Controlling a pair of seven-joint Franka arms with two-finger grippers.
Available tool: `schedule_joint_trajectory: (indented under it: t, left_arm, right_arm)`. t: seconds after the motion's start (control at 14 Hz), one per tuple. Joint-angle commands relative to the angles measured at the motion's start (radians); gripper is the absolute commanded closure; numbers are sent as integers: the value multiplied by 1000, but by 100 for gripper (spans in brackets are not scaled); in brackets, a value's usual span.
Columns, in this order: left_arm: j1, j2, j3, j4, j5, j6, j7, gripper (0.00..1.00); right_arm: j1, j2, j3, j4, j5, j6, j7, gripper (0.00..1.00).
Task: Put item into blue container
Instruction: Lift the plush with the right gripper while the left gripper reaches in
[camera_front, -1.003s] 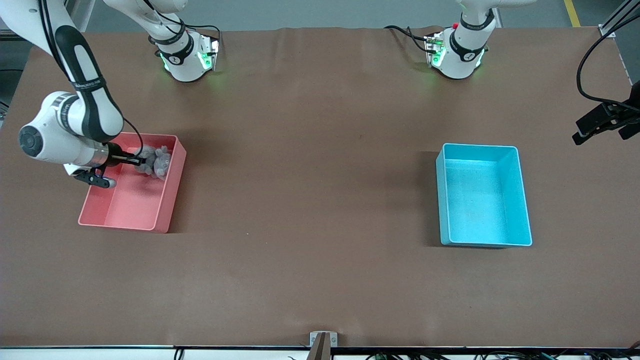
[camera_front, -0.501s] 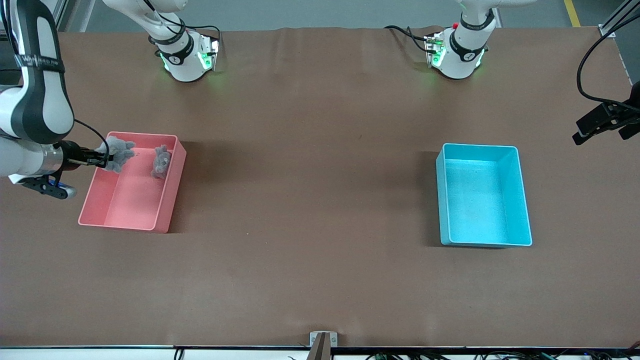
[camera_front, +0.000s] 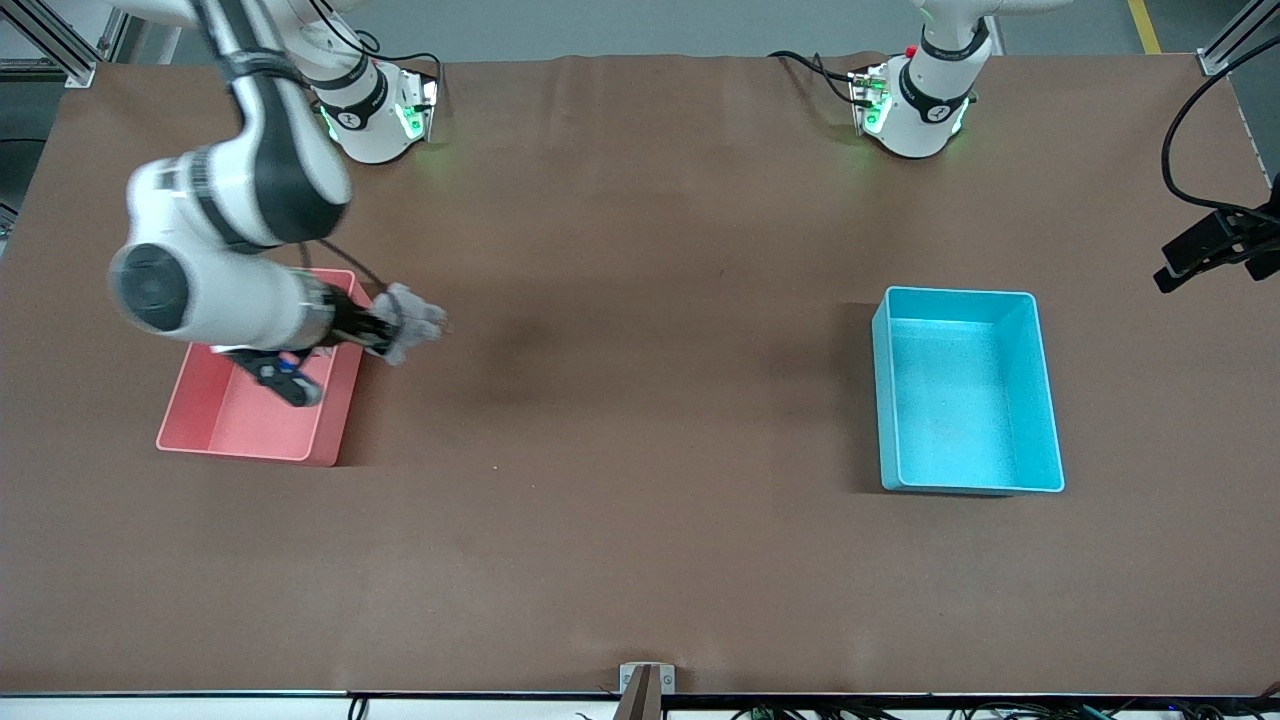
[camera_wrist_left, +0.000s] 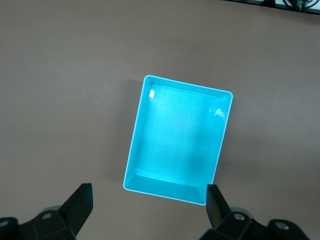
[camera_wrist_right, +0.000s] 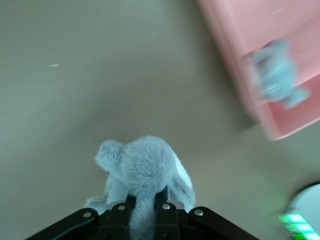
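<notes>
My right claw (camera_front: 385, 335) is clenched on a grey plush toy (camera_front: 412, 325), mid-left of the front frame, just clear of the pink bin (camera_front: 330, 420). The pinch looks shallow; I think a fast swing could shake it loose on the long carry to the blue container (camera_front: 1045, 400), right of centre. The left claw (camera_wrist_left: 147, 202) waits released above it. The brown surface (camera_front: 640, 400) between them is bare. A second plush (camera_wrist_right: 277, 75) lies in the pink bin.

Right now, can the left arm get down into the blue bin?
Probably yes. The left hand hangs open above the blue bin, which looks empty, with nothing between them. The right hand, shut on a grey plush toy, is by the pink bin.
</notes>
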Motion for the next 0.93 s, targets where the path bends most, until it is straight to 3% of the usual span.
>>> schedule_joint_trajectory:
  t: [0.0, 0.36, 0.64, 0.72, 0.79, 0.86]
  left_arm:
    - [26, 31, 2, 14, -37, -10, 1, 0]
    - [26, 36, 0, -1, -98, -14, -4, 0]
    - [-61, 117, -54, -6, -106, -48, -160, 0]
    - [-98, 149, -72, -3, -103, -42, -230, 0]
    - [-136, 180, -77, -1, -98, -30, -292, 0]
    - [-182, 215, -77, -1, -97, -1, -345, 0]
  right_arm:
    - [158, 112, -16, 17, 54, 193, 227, 100]
    - [370, 396, -19, 250, 44, 363, 596, 100]
    - [416, 487, -21, 267, 42, 522, 647, 96]
    - [418, 488, -19, 267, 42, 527, 647, 71]
    - [413, 488, -19, 267, 42, 525, 647, 28]
    - [412, 488, -21, 267, 39, 524, 642, 0]
